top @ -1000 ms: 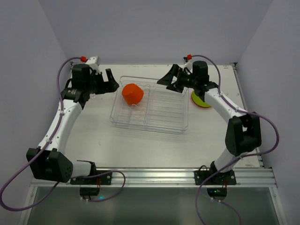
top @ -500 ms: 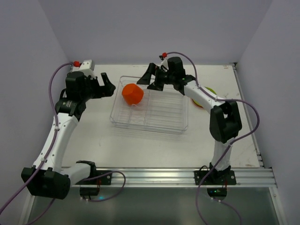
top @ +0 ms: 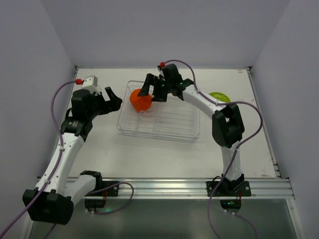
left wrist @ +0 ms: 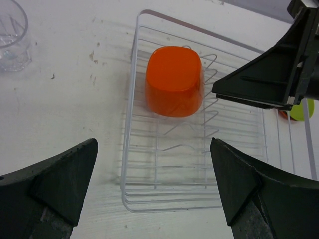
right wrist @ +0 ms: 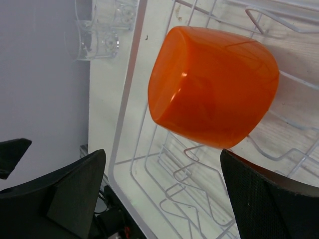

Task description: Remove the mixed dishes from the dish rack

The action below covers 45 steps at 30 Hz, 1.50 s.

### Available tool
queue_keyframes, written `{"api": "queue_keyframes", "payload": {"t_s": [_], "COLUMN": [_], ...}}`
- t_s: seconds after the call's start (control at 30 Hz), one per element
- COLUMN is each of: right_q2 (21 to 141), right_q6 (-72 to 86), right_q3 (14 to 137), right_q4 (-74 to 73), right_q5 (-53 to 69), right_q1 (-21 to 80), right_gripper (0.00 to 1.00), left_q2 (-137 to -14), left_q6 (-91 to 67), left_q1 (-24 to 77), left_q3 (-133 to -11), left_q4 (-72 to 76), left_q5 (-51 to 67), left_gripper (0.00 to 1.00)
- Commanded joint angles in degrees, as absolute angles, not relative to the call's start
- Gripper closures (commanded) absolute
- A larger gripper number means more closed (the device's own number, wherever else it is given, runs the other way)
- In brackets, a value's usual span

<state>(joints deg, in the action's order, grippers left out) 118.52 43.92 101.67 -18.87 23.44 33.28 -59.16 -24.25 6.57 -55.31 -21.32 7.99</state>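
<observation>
Right wrist view: the orange faceted plastic cup (right wrist: 214,87) sits base-up in the far-left corner of the clear wire-lined dish rack (right wrist: 124,144), just ahead of the spread fingers of the right tool (right wrist: 163,154), which should straddle its flat sides before closing. The left tool (left wrist: 153,144), also apart, hovers nearby; the top view adds a lime-green round plate (top: 219,96) on the desk (top: 149,154).

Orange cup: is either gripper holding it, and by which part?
No. Nothing is held; the right gripper stands open near the orange cup, left gripper open.

Cup (top: 141,99) in the dish rack (top: 174,120); plate (top: 220,96) right of it.
</observation>
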Motion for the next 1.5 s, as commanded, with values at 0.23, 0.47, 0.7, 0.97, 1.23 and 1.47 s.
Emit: {"api": "queue_keyframes", "payload": {"t_s": [0.23,0.47,0.7,0.97,1.23,1.47], "right_q2": [122.17,121.55,122.34,125.68,126.12,124.63], "right_q6": [43.94,45.35,46.67,45.79,46.58,50.88], "right_q3": [106.70,103.27,102.48,105.65,104.07,100.46], "right_q4": [-24.00,-20.39,-17.94,-20.65,-17.33,-8.71], "right_q5": [18.28,17.67,17.31,15.03,15.90,21.61], "right_q1": [33.14,33.14,33.22,33.31,33.40,33.22], "right_gripper": [0.01,0.01,0.01,0.01,0.01,0.01], "left_q2": [-52.91,-52.82,-58.18,-61.87,-63.81,-65.92], "left_q6": [-33.13,-34.99,-33.75,-33.49,-32.35,-31.46], "left_q1": [7.03,7.03,7.12,7.29,8.70,10.98], "left_q3": [-44.22,-38.76,-41.39,-42.80,-44.12,-45.00], "left_q4": [-7.75,-1.05,-2.11,-1.23,-0.97,-1.05], "left_q5": [7.99,9.58,6.60,5.19,3.43,1.15], "left_gripper": [0.00,0.00,0.00,0.00,0.00,0.00]}}
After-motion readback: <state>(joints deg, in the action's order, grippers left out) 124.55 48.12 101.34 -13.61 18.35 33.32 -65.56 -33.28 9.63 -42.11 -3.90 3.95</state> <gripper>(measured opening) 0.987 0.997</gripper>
